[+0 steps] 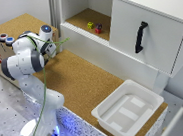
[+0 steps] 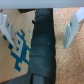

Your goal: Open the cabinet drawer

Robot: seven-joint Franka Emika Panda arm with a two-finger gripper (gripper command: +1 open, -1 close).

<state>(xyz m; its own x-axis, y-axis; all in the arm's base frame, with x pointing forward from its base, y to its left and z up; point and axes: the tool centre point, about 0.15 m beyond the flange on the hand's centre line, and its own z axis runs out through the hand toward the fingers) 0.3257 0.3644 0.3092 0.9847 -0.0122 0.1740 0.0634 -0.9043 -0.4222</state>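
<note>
The cabinet door (image 1: 160,39) is a large flat white front panel at the exterior view's upper right, and it is slid to the right. It has one black bar handle (image 1: 140,37) that stands upright. My gripper (image 1: 52,49) is far from it, at the exterior view's left, low over the cork surface beside a cardboard box. In the wrist view my gripper (image 2: 39,30) is open and empty, with its two light fingertips (image 2: 72,29) wide apart. Below it are a dark band, a printed cardboard face and cork.
A shallow white plastic bin (image 1: 100,114) sits on the cork (image 1: 77,79) at the front right. An open cabinet shelf holds small coloured blocks (image 1: 95,26). A cardboard box (image 1: 0,51) with round caps stands at the left. A green cable (image 1: 45,91) hangs along the arm.
</note>
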